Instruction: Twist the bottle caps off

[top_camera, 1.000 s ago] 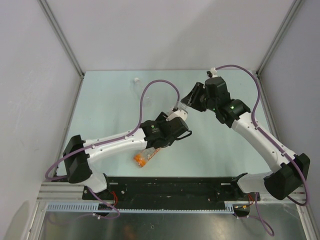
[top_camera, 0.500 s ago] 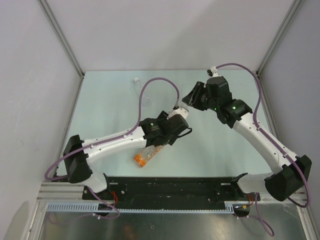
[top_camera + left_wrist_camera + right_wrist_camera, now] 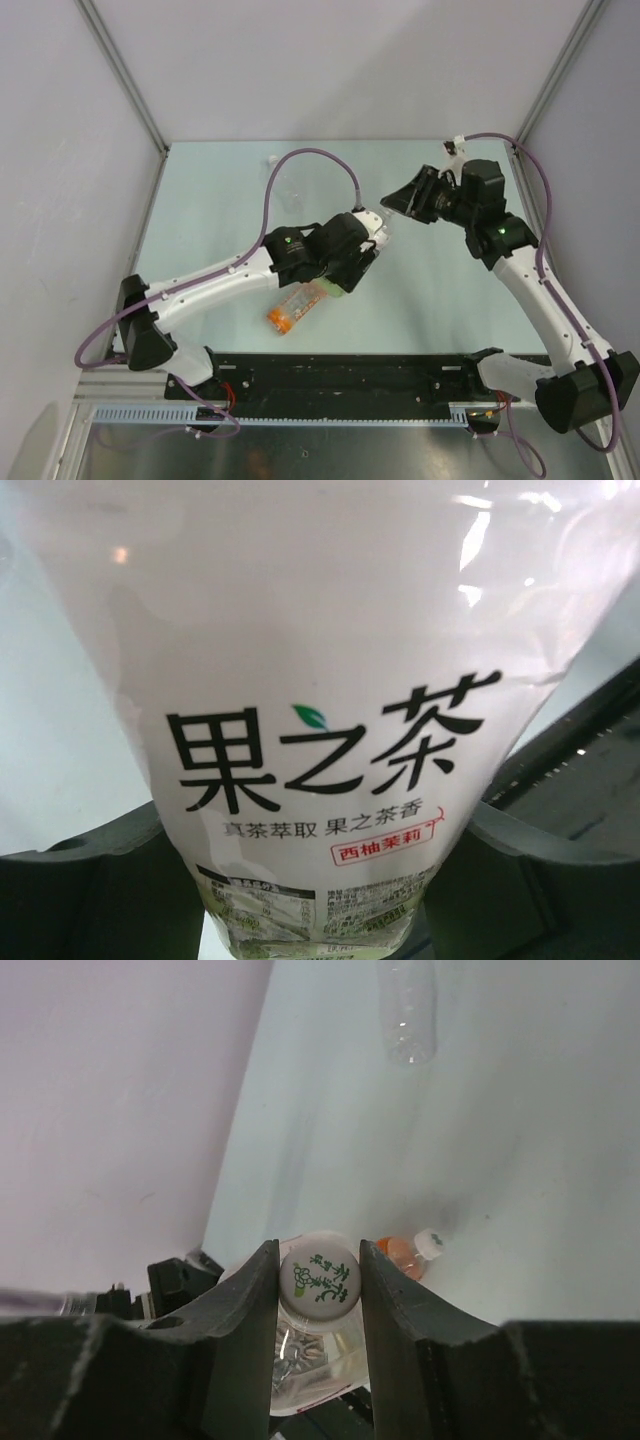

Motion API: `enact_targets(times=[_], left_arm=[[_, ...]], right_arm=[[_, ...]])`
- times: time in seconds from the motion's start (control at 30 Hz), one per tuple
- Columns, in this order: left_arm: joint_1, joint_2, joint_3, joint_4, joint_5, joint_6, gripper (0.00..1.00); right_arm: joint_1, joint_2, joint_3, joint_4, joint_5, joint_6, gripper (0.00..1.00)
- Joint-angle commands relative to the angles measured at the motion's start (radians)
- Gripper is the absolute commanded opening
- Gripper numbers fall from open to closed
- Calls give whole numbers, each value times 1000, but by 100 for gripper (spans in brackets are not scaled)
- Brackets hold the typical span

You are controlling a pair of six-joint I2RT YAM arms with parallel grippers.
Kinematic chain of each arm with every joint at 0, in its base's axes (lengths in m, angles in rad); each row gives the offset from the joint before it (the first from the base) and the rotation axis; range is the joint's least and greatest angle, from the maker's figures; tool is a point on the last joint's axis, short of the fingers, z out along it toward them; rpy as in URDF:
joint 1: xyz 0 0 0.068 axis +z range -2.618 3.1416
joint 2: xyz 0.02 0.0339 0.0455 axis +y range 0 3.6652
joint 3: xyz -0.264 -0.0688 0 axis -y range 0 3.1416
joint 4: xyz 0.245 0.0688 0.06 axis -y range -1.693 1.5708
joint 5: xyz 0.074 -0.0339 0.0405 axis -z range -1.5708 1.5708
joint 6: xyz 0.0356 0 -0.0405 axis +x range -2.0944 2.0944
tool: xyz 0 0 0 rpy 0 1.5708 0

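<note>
Since the right arm [image 3: 520, 270] has swung out toward 3 o'clock over the last second, the right gripper [image 3: 318, 1257] now sits apart from the left arm [image 3: 220, 280], at 2 o'clock of its wrist in the top view. The left gripper [image 3: 320, 900] clasps the yellow-green bottle [image 3: 330, 660] across its white label [image 3: 330, 770]. The orange bottle [image 3: 295, 308] lies on the table [image 3: 220, 200] at 7 o'clock of that wrist, partly under it. The clear bottle [image 3: 285, 185] lies off at 11 o'clock. The right gripper's fingers [image 3: 245, 1310] pinch the printed white cap [image 3: 320, 1282]; whether it is off the neck is unclear.
</note>
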Motion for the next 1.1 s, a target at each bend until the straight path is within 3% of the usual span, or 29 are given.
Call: enact_targets(times=[0.0, 0.2, 0.57, 0.7, 0.9, 0.93, 0.97, 1.07], left_arm=[[-39, -75, 53, 64, 330, 141, 43], [-39, -114, 38, 142, 538, 157, 43], [-13, -229, -89, 328, 878, 171, 41], [-10, -249, -118, 360, 931, 180, 40], [-5, -263, -151, 374, 914, 181, 40], [-4, -266, -157, 375, 897, 181, 40], [-3, -270, -164, 376, 877, 180, 40], [0, -280, -185, 376, 800, 174, 40]], right_arm=[[-58, -46, -48, 251, -169, -12, 0], [-93, -98, -116, 425, -313, 2, 0], [-166, -103, -212, 840, -619, 178, 0], [-168, -98, -231, 980, -674, 236, 0], [-175, -90, -233, 995, -669, 254, 0], [-177, -90, -233, 990, -663, 255, 3], [-182, -89, -233, 985, -655, 260, 12], [-194, -94, -233, 1006, -642, 287, 60]])
